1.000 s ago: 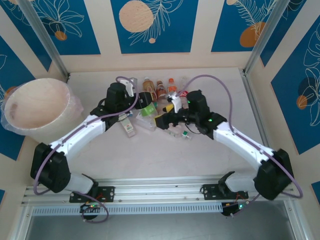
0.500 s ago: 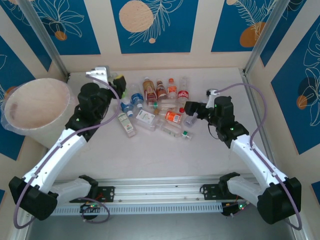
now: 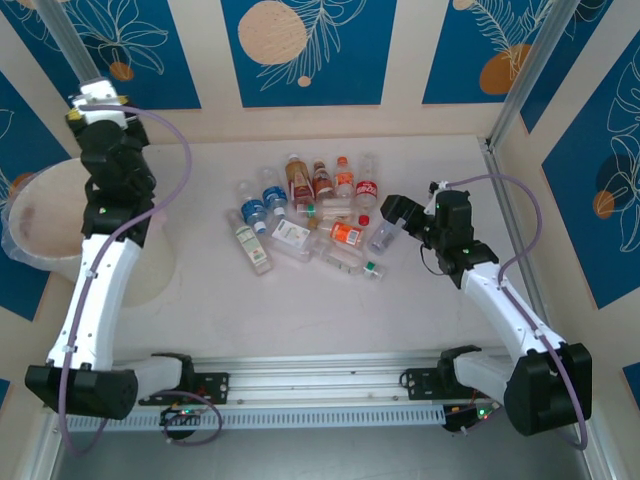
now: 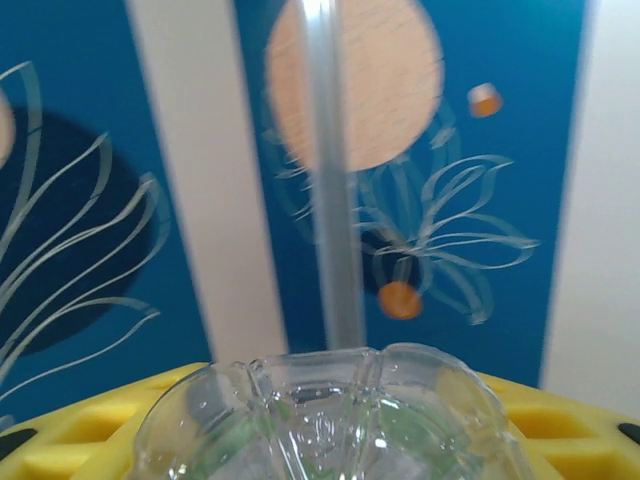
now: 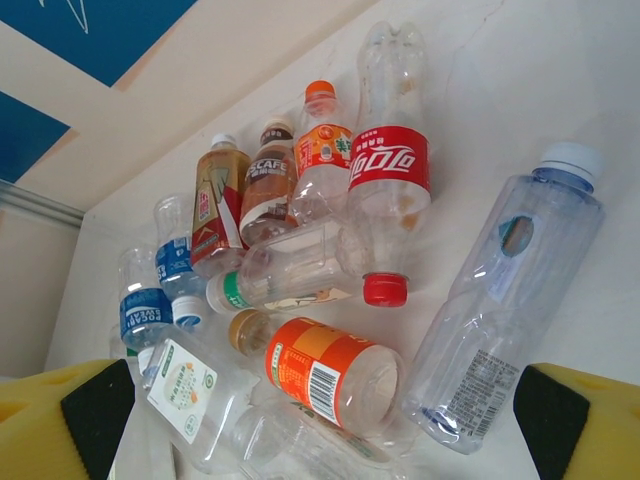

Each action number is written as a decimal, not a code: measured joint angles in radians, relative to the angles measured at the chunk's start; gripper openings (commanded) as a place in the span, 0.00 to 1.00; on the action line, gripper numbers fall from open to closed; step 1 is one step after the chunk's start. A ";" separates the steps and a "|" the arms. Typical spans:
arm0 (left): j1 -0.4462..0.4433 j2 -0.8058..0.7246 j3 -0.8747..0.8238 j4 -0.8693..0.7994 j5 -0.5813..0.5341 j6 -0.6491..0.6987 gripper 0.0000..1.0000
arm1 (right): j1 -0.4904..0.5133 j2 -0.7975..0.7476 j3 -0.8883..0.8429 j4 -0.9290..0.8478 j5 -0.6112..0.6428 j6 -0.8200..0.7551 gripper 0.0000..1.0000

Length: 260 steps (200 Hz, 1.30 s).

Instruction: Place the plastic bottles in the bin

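Watching from overhead, I see the plastic bottles heaped mid-table, with the bin well left of the heap. My left gripper hangs raised by the bin's far rim. My right gripper, jaws wide apart, sits just right of the heap. Bare pale tabletop spreads on the heap's near side.

Left wrist: yellow fingers are clamped on a clear bottle, with a blue patterned wall behind.

Right wrist: a white-capped bottle lies at the heap's right edge, nearest one black pad. A cream wall bounds the heap's far side.
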<state>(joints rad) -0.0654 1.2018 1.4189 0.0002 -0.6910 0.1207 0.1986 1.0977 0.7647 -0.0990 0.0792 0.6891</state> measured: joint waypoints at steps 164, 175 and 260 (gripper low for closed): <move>0.420 0.051 -0.186 -0.456 0.426 -0.579 0.65 | -0.010 0.058 0.131 -0.052 -0.035 0.033 1.00; 0.424 0.051 -0.211 -0.455 0.441 -0.595 0.74 | -0.008 0.059 0.131 -0.053 -0.038 0.036 1.00; 0.476 0.047 -0.253 -0.450 0.527 -0.689 0.95 | 0.004 0.117 0.169 -0.067 -0.064 0.043 1.00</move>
<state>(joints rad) 0.4103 1.2484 1.1660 -0.4500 -0.1638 -0.5682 0.2028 1.2148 0.9333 -0.1661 0.0151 0.7326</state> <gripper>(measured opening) 0.938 0.997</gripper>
